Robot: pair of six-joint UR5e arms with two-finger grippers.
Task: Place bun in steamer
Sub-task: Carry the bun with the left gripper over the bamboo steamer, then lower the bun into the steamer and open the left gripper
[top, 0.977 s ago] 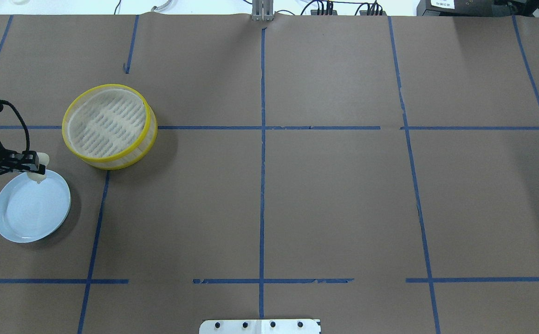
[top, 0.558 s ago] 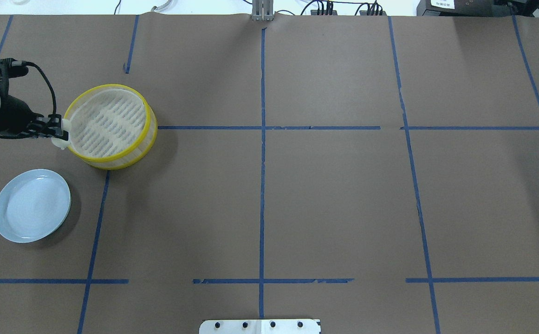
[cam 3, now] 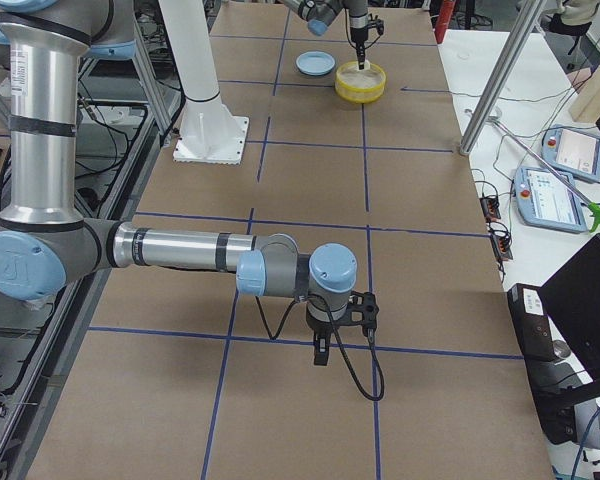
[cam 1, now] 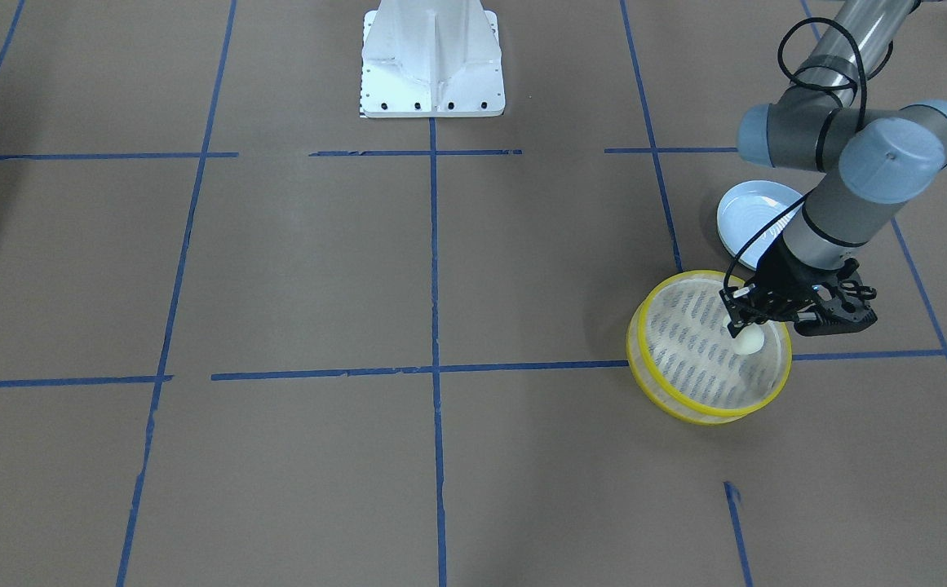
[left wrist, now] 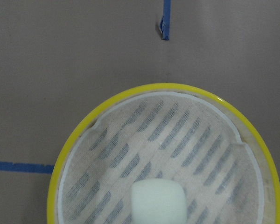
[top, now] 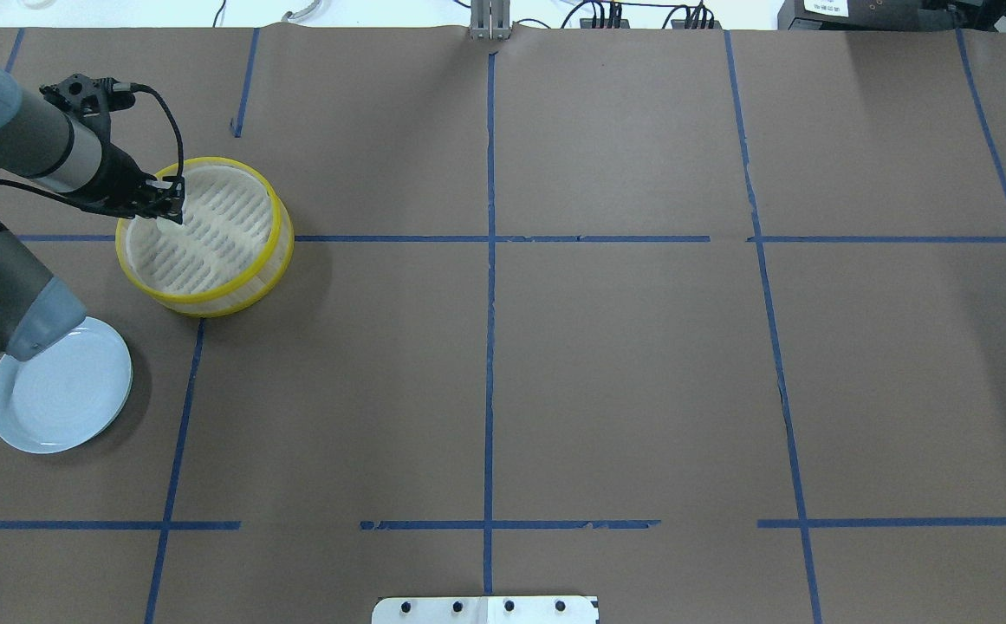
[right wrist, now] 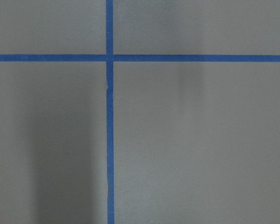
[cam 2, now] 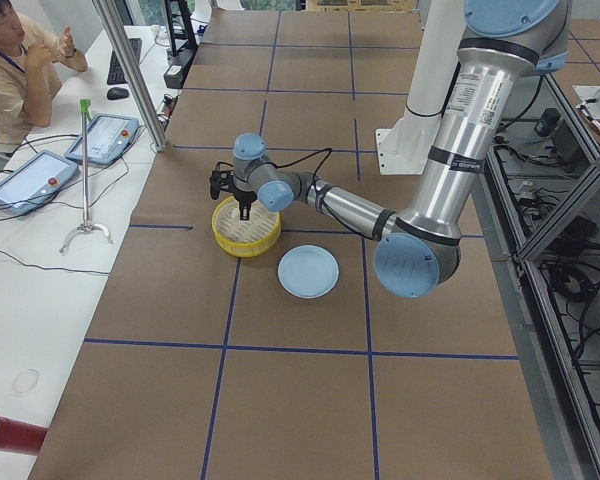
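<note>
My left gripper point(cam 1: 746, 326) is clamped on the top of the bun point(cam 1: 749, 342), which hangs just over the slotted floor of the steamer point(cam 1: 689, 412), inside the yellow rim on the side nearest the plate point(top: 61, 390). I cannot tell whether the bun touches the floor. From my left wrist the bun point(left wrist: 157, 203) sits low and central against the steamer point(left wrist: 164, 87). My right gripper point(cam 3: 320, 352) points down over bare brown paper and blue tape, well apart; I cannot tell how its fingers stand.

Smooth matt bun point(left wrist: 158, 201), translucent plastic steamer point(top: 208, 305), glossy plate point(top: 69, 390), matt brown paper tabletop point(top: 624, 373)
</note>
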